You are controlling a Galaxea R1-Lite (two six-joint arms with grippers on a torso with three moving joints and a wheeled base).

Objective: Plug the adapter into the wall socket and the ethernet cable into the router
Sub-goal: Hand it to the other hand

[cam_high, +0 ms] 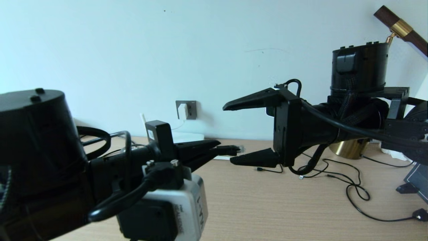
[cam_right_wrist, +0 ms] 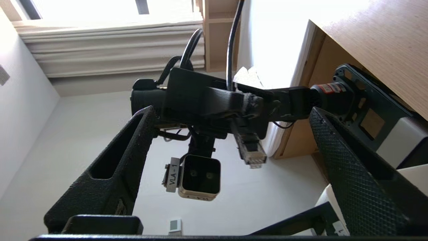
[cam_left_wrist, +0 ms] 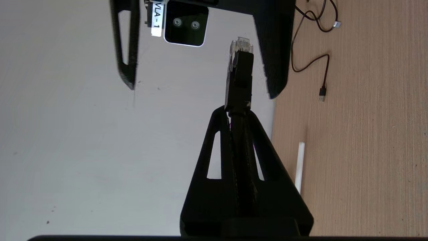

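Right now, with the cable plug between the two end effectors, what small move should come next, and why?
Probably close the right end effector on the ethernet cable plug. The left end effector pinches the cable, its clear tip poking between the right one's open fingers. The adapter already sits in the wall socket; only the router remains.

A: What lies on the worktop (cam_high: 254, 207)?
B: Thin black cables (cam_high: 351, 187) loop across it toward three o'clock, one ending in a small plug (cam_high: 419, 214).
A: And at one o'clock?
B: A brass lamp base (cam_high: 347, 148) by the wall, and a brown rod with a brass band (cam_high: 399, 27) above it.
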